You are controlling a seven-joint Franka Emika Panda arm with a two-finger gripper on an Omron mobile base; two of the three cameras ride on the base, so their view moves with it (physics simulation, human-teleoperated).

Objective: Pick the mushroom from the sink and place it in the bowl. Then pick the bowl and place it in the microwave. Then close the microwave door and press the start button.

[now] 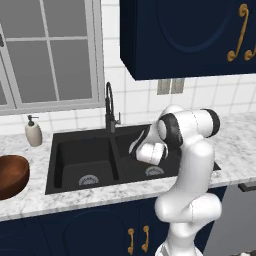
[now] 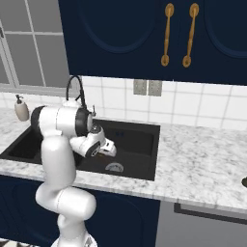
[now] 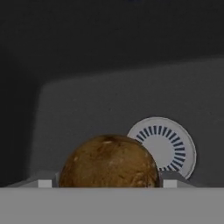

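a: hand view first. what's the end effector [image 3: 109,181] doing?
b: its two tips sit on either side of the mushroom [image 3: 109,162], one at each flank, right against it. it looks pinched between them, though the tips are mostly cut off at the bottom.
a: and just past the mushroom?
b: a round silver drain [image 3: 165,146] lies beyond it and to one side, on the floor of the black sink [image 3: 109,100].
a: where's the hand in the room?
b: in the left base view the end effector [image 1: 135,150] is down over the right basin of the sink [image 1: 75,165], with the dark tap [image 1: 110,107] behind it.
a: and farther out?
b: the wooden bowl [image 1: 11,175] stands on the marble table [image 1: 235,150], well off to the left of the end effector, beyond the sink's left basin. a cream soap dispenser [image 1: 33,132] stands behind the bowl, by the window.
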